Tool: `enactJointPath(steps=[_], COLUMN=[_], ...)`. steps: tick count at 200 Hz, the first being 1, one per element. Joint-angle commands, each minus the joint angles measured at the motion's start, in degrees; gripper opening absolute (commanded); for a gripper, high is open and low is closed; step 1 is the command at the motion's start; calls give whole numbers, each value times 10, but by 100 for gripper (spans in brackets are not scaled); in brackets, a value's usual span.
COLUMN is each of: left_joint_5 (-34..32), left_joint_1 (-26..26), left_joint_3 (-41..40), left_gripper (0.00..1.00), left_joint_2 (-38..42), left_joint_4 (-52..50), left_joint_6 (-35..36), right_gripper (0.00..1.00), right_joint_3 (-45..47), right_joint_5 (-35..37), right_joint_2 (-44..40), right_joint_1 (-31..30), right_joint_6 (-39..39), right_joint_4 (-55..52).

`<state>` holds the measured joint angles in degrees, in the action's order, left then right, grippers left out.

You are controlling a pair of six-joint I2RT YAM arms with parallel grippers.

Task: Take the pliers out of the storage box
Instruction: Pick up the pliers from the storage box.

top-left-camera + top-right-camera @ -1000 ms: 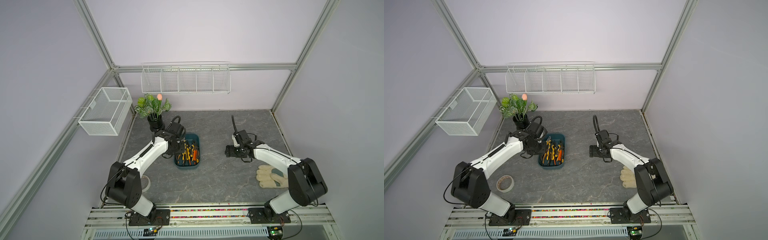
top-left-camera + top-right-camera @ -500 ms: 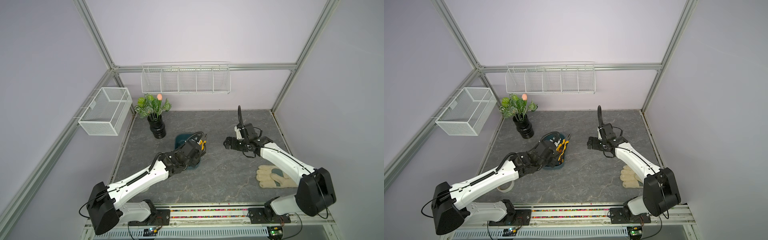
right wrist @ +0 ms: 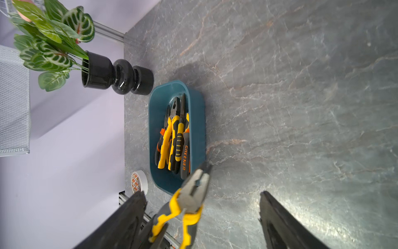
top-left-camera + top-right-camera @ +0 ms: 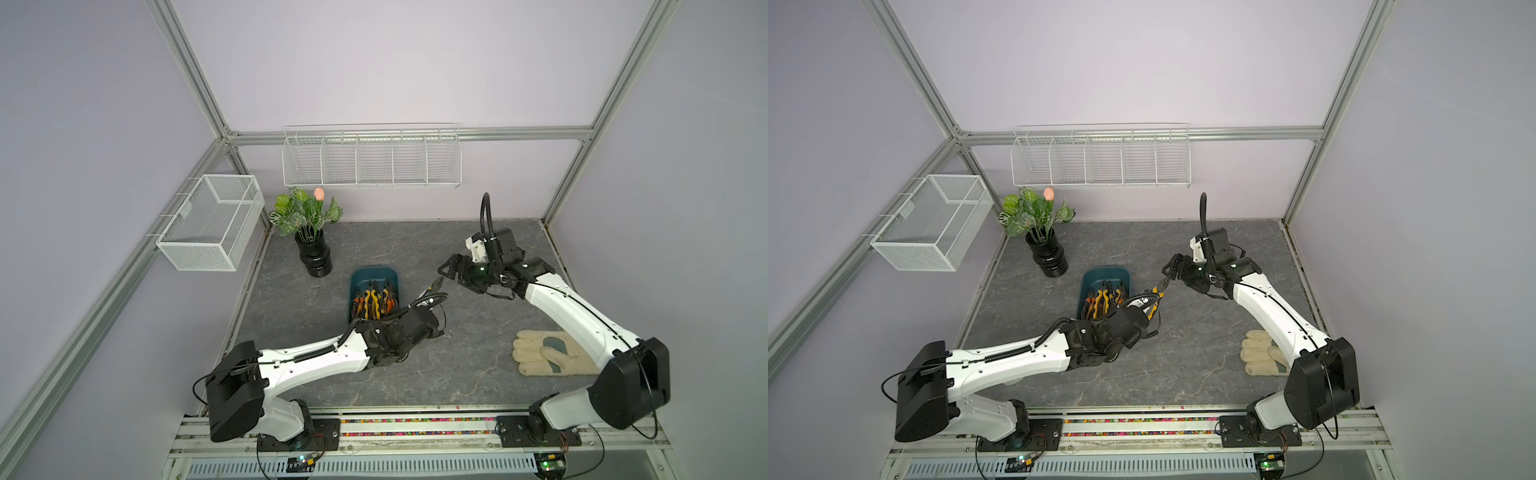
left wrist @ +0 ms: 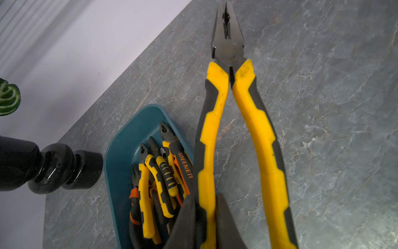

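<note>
The dark teal storage box (image 4: 358, 277) (image 4: 1090, 279) lies left of centre in both top views, with several yellow-and-black and orange-and-black pliers (image 4: 374, 301) (image 5: 159, 179) (image 3: 174, 138) piled inside. My left gripper (image 5: 207, 215) (image 4: 419, 309) is shut on one handle of a yellow-and-black pair of pliers (image 5: 226, 49) (image 4: 1160, 286), held in the air just right of the box. My right gripper (image 3: 202, 194) (image 4: 444, 272) is open, and the held pair's dark head (image 3: 193, 194) is just short of its fingers, not yet between them.
A black vase with a leafy plant (image 4: 313, 253) stands behind the box on the left. A pale work glove (image 4: 548, 353) lies at the front right. A tape roll (image 3: 139, 182) sits near the box. A white mesh basket (image 4: 212, 226) and a wire rack (image 4: 370, 160) hang on the walls.
My left arm has swung round to the front and lifted one pair of pliers out of the box, toward the right. The right gripper has come over to the pliers' head.
</note>
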<state>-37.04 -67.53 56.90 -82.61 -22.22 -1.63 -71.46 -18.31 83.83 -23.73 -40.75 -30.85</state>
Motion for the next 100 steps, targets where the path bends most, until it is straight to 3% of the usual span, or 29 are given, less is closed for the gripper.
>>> enactJointPath(steps=[1,68,93,100], left_joint_5=[-47,-54,-51,-51], left_joint_1=[-10,-27,-32,-33], left_joint_3=[32,43,46,46], left_gripper=[0,0,0,0], left_joint_2=[-5,-17,-20,-22], left_joint_4=[57,72,73,74], left_joint_6=[1,-4,-5,-4], right_gripper=[84,83,77,71], right_joint_3=[-17,4,-8,-13], right_joint_5=[-9,21,31,38], right_joint_2=[9,49,63,67], right_joint_1=[-8,-24,-30,-32], right_joint_6=[-11,-27,-29,-27], right_joint_4=[-32,-29,-27,-29])
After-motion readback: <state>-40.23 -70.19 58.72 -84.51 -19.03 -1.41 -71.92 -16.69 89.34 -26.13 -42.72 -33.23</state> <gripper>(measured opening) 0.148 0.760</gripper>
